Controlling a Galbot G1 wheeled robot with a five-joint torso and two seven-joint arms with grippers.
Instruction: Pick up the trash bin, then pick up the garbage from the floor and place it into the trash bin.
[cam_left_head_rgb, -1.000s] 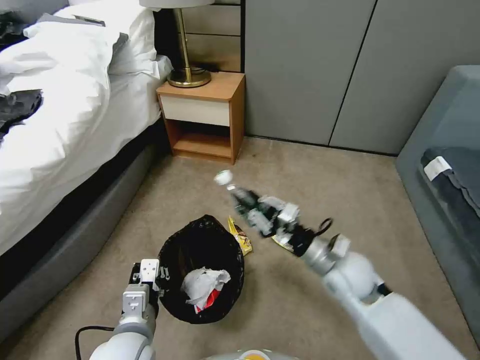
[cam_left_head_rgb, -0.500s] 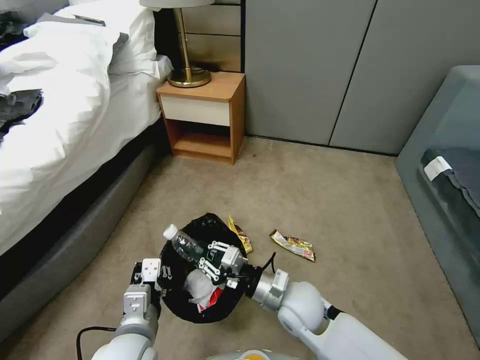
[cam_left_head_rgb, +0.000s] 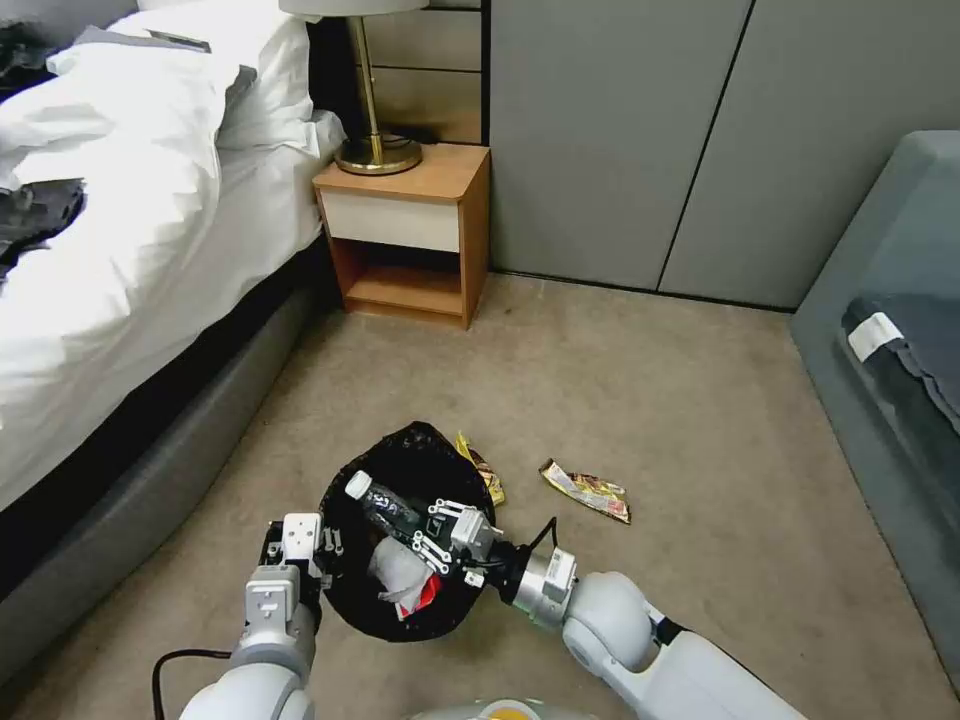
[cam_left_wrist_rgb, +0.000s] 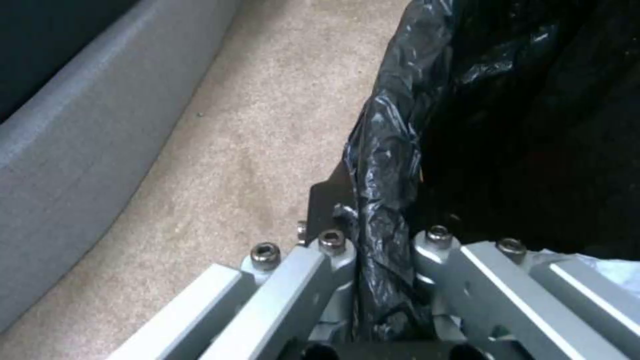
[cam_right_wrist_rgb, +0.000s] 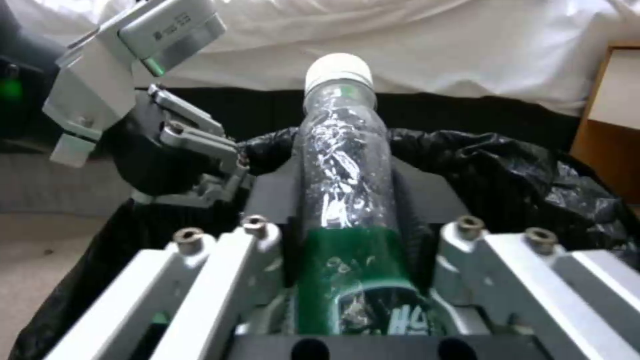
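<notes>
This is a bedroom, in a home or hotel. A bed (cam_left_head_rgb: 110, 240) with rumpled white bedding (cam_left_head_rgb: 130, 150) stands beside a wooden nightstand (cam_left_head_rgb: 405, 235) bearing a brass lamp (cam_left_head_rgb: 375, 110). Beige carpet (cam_left_head_rgb: 620, 400) covers the floor, grey panelled wardrobe doors (cam_left_head_rgb: 640, 140) line the wall, and a grey upholstered sofa (cam_left_head_rgb: 890, 330) sits opposite.

One trash bin (cam_left_head_rgb: 405, 455), one plastic bottle (cam_left_head_rgb: 385, 508), two snack wrappers (cam_left_head_rgb: 586, 490) on the carpet, one lamp (cam_left_head_rgb: 372, 120)

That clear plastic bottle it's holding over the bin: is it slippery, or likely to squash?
The bottle looks empty, so probably light. Its thin crinkled wall may dent in the right gripper. Smooth and round, it could slip, or roll if dropped outside the trash bin.
</notes>
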